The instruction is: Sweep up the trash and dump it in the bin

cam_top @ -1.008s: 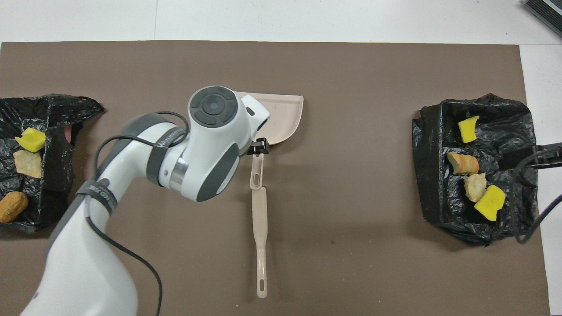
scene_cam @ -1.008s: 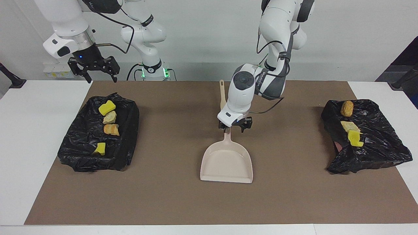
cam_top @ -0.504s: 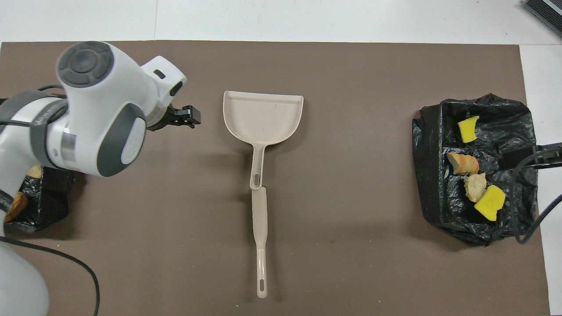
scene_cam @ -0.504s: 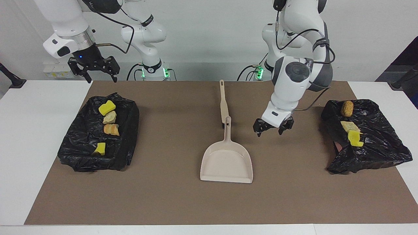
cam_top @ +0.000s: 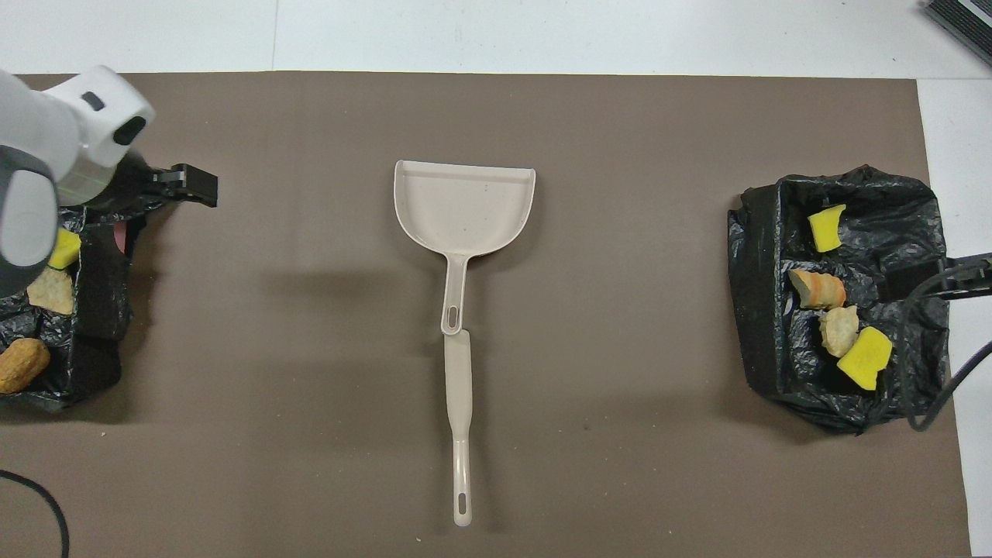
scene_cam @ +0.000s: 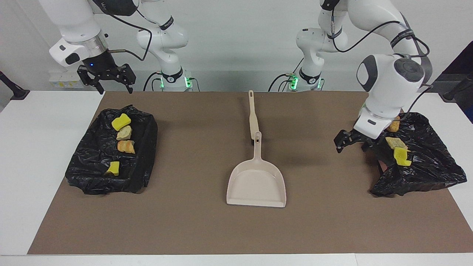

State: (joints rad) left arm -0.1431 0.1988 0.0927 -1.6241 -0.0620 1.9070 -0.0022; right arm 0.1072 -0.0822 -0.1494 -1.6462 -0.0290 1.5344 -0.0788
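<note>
Trash chunks [scene_cam: 125, 146], yellow sponge bits and tan bread-like lumps: four lie in the black bag-lined bin [cam_top: 758, 310] at 3 o'clock of the beige plastic dustpan [cam_top: 465, 205] in the overhead view. Three lie in the second black bag-lined bin [scene_cam: 436, 166] at 9 o'clock. Judged light, soft, crumbly.

Left gripper [scene_cam: 352, 145] wide open, empty, over that second bin's rim; its wrist half hides one orange lump. Right gripper [scene_cam: 115, 88] open, empty, waiting.

Dustpan looks stiff and light: take it by the handle.
</note>
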